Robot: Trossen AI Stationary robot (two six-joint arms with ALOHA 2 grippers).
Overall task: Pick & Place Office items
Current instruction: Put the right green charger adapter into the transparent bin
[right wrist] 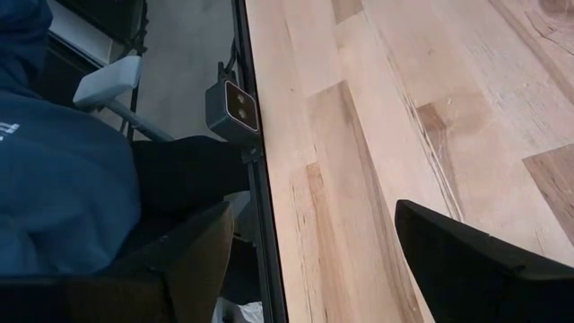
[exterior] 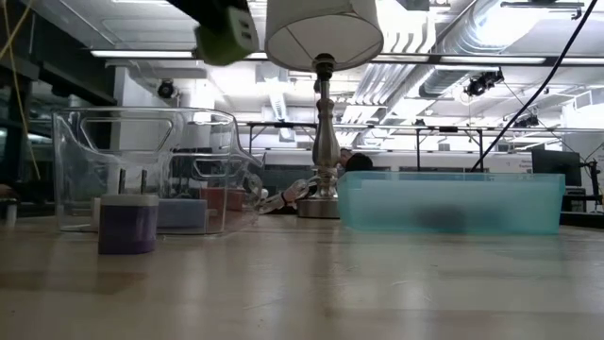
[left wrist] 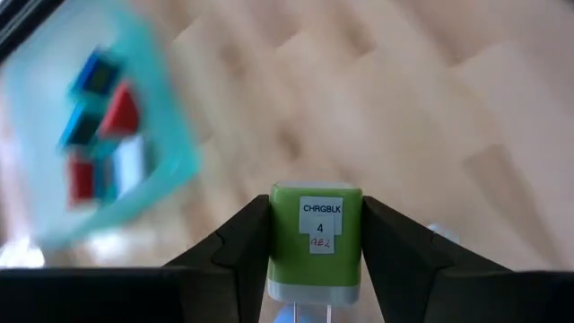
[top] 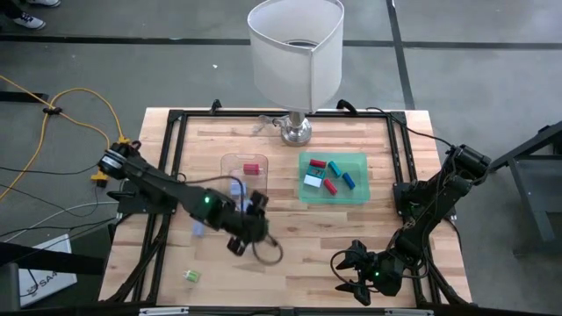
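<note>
My left gripper is over the table's middle, between the clear tray and the near edge. It is shut on a green charger block labelled CHRGBLK, which shows high above the table in the low view. A red piece and a blue one lie in the clear tray. The green tray holds several red, blue and white pieces. A pale purple block stands on the wood, and a small green piece lies near the front left. My right gripper waits open at the front right. My left gripper pinches the green block by its two opposite side faces between the two fingers, the labelled face up toward the wrist camera. The fingers slant down from the table's left. The block is lifted clear of the table, and its white end points back toward the wrist.
A lamp with a white shade stands at the far middle, its metal base on the wood. A black frame rail runs round the table. Beyond the near edge, a person in blue clothing shows.
</note>
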